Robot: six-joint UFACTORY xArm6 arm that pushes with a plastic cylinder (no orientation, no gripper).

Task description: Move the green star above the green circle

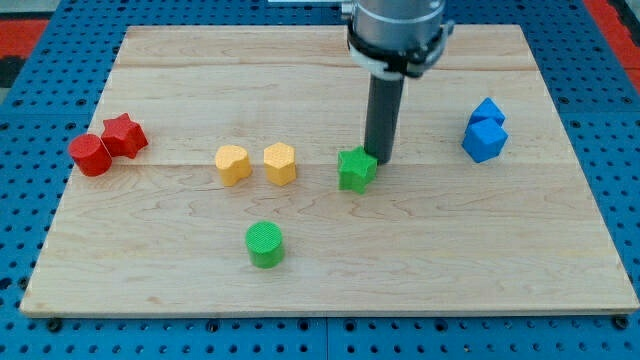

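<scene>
Camera view: my tip [381, 160] is touching the star [356, 169] from its right, lining up a leftward push toward above the circle [265, 244]; no gripper is fitted.

My tip [382, 160] at green star [356, 169], right side, prob. touching; green circle [265, 244] lower left, well apart.

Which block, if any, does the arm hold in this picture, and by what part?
None is held. My tip has no gripper; it stands against the upper right edge of the green star block.
</scene>
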